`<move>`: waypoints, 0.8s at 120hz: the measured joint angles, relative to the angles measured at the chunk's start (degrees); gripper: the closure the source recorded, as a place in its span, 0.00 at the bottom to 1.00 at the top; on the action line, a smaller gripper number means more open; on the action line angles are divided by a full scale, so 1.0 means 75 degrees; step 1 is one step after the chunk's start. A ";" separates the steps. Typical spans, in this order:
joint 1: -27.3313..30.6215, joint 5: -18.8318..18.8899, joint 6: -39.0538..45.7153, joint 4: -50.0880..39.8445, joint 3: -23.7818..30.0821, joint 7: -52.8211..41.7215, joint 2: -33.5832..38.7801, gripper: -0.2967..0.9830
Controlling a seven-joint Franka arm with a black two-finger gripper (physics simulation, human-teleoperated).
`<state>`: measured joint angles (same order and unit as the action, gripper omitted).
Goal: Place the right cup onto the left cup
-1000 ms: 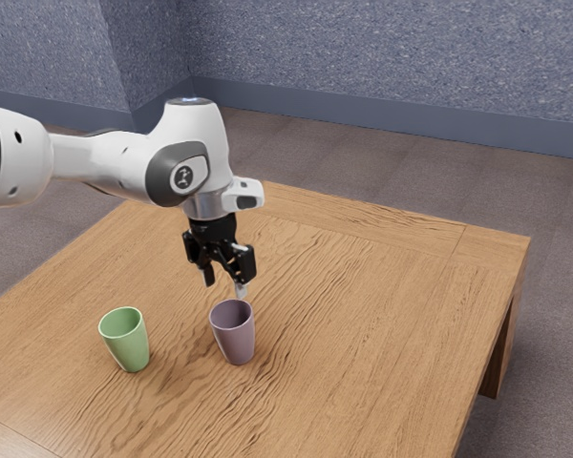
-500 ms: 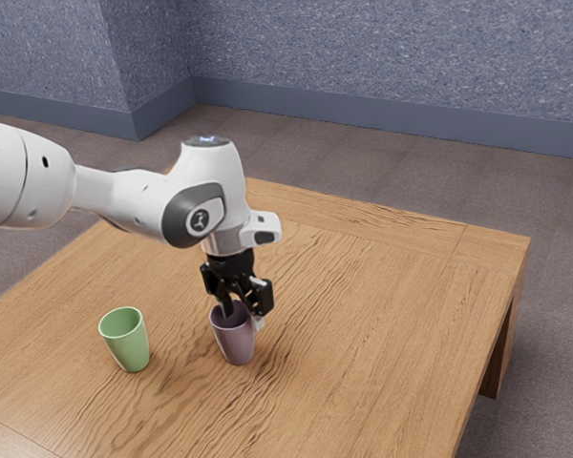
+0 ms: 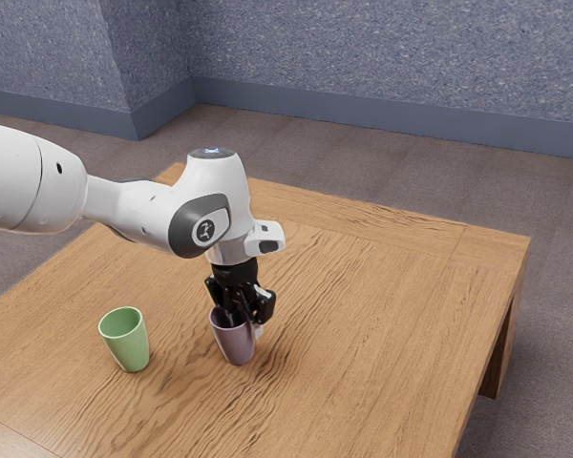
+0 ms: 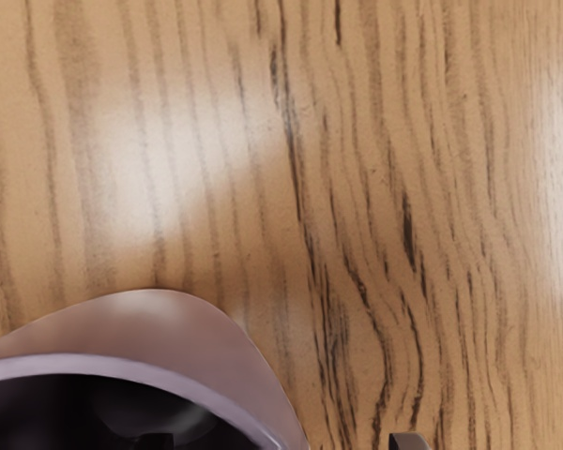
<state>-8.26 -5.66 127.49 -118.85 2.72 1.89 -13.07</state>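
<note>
My gripper (image 3: 248,325) is low over the purple cup (image 3: 235,345) in the exterior view, one finger down inside the cup's mouth and the other outside its wall. The wrist view has the gripper (image 4: 282,441) with its fingertips well apart and the rim and wall of the purple cup (image 4: 216,337) between them, with gaps showing on both sides. That cup stands upright on the table. Toward the exterior view's left, the green cup (image 3: 126,342) stands upright and apart from it.
The wooden table (image 3: 382,334) extends around both cups, and its edge runs down the exterior view's right side. My arm reaches in above the table from the exterior view's left, over the area behind the green cup.
My hand has come down and toward the exterior view's right, from above the purple cup to its rim, with one finger entering it. Both cups have stayed put.
</note>
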 joint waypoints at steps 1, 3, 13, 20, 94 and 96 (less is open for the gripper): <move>0.0000 0.0000 -0.0001 0.0000 0.0000 0.0003 0.0000 0.59; 0.0000 0.0000 -0.0004 0.0000 0.0000 0.0010 0.0002 0.60; 0.0000 0.0006 -0.0021 0.0000 0.0000 0.0040 0.0011 0.67; 0.0000 0.0009 -0.0029 0.0000 0.0000 0.0059 0.0013 0.71; 0.0027 0.0475 -0.0239 -0.0030 0.0032 0.0392 0.0604 0.84; 0.0040 0.0519 -0.0256 -0.0032 0.0030 0.0407 0.0645 0.84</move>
<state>-7.96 -1.77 125.57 -119.09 2.95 4.94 -8.24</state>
